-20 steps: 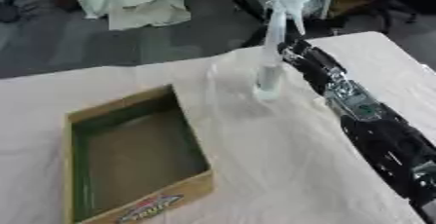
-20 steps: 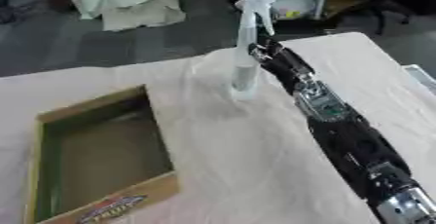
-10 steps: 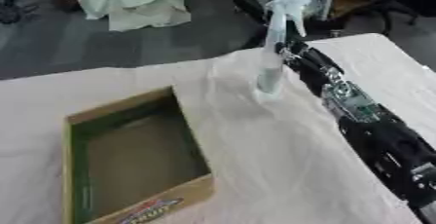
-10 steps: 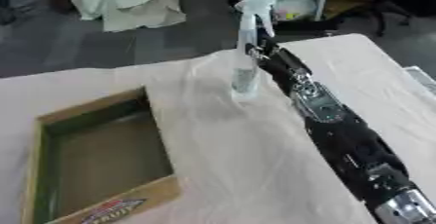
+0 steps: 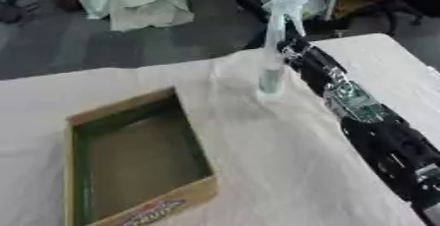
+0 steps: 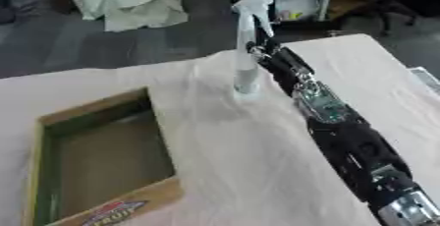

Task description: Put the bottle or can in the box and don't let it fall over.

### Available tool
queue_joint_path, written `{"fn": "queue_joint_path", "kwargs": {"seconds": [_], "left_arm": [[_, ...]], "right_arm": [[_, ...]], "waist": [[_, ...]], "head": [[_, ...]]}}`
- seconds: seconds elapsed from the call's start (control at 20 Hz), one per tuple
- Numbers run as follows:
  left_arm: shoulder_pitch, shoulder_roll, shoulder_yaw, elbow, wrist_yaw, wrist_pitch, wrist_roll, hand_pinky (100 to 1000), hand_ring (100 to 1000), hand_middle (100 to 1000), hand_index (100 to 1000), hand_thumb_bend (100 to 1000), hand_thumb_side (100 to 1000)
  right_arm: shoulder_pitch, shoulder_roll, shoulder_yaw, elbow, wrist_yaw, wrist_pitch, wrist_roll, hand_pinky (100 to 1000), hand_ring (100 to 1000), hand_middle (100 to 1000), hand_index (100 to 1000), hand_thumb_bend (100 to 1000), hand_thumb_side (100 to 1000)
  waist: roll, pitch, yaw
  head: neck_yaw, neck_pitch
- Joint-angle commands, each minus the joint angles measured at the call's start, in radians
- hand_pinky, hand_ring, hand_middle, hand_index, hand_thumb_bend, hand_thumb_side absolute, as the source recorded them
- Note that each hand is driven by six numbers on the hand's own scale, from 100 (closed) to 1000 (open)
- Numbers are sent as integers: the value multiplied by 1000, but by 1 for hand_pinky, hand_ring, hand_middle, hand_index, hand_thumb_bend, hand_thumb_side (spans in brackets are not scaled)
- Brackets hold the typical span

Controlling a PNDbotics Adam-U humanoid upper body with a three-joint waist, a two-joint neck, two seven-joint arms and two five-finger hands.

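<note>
Right hand (image 6: 268,55) beside spray bottle (image 5: 273,48), box (image 5: 137,156) logo unreadable

My right hand (image 6: 264,55) mostly visible beside spray bottle (image 6: 247,48); grip unclear. Box (image 5: 129,156) near edge cut off. Label blurred.

R arm extended, hand (image 6: 268,57) at spray bottle, grip unclear

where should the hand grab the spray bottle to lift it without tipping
Grip the spray bottle on its slim clear body below the trigger head, coming from the robot's right, where the right hand already is. It stands upright, tall and narrow, so a mid-body hold suits it.
</note>
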Motion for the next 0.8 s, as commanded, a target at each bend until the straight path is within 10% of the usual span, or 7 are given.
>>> {"fn": "queue_joint_path", "kwargs": {"seconds": [0.05, 0.8], "left_arm": [[-7, 7, 4, -16, -4, -1, -4, 1000, 875, 1000, 792, 104, 928], [-12, 2, 2, -16, -10, -3, -10, 1000, 875, 1000, 793, 100, 931]], "right_arm": [[-18, -41, -6, -10, 10, 7, -17, 981, 985, 1000, 997, 100, 569], [-25, -58, -9, -7, 39, 8, -6, 985, 990, 1000, 999, 100, 570]], "waist": [[-4, -10, 1], [4, 8, 4]], "head": [[-3, -21], [-2, -43]]}}
